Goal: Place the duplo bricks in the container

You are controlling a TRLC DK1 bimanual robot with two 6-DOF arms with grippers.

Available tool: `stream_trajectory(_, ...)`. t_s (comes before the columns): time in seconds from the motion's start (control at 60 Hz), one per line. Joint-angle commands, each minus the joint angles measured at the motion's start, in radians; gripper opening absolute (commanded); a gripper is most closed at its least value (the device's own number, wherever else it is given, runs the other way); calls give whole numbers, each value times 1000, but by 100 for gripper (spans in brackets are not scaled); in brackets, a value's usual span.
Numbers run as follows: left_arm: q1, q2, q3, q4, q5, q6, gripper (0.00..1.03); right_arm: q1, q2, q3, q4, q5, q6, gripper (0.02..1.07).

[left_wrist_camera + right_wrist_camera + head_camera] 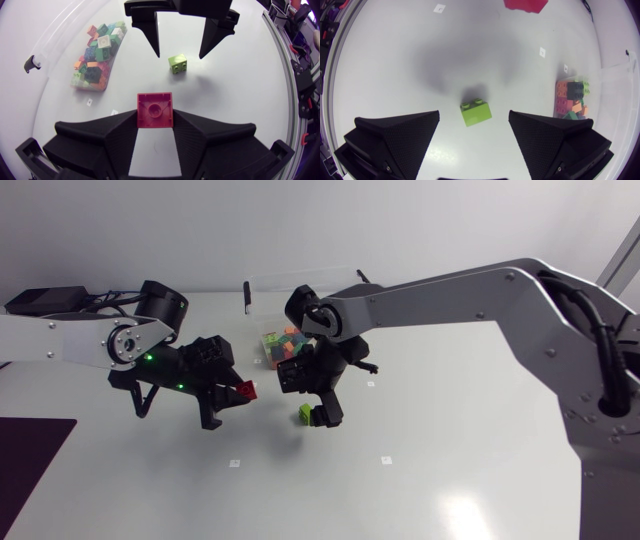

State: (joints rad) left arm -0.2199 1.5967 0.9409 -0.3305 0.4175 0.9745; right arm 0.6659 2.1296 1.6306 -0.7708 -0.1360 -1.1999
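Observation:
A red duplo brick (155,109) sits between the fingers of my left gripper (155,119), which is shut on it and holds it just above the table (420,480). In the head view that brick (244,390) hangs left of my right gripper (314,414). A green brick (475,112) lies on the table between the wide-open fingers of the right gripper (474,115), touching neither finger. The clear container (262,288) stands behind both grippers and holds several coloured bricks (284,346). From the left wrist view the green brick (178,64) lies under the right gripper (179,56).
The container's bricks (96,57) lie ahead of the left gripper and off to one side. Small white markers (235,464) dot the tabletop. A dark mat (25,465) lies at the table's front left corner.

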Motion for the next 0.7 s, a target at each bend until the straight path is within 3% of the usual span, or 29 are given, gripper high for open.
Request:
stream_trajectory(0.0,13,-38,-42,8,1,-17,41,4,49,43,-47,19,-76,100)
stream_trajectory(0.35,36,-109,-82,7,3,-25,41,26,110,92,-73,44,-122,92)
stream_trajectory(0.683,39,-118,-88,7,1,-31,41,34,121,83,-70,45,-138,36)
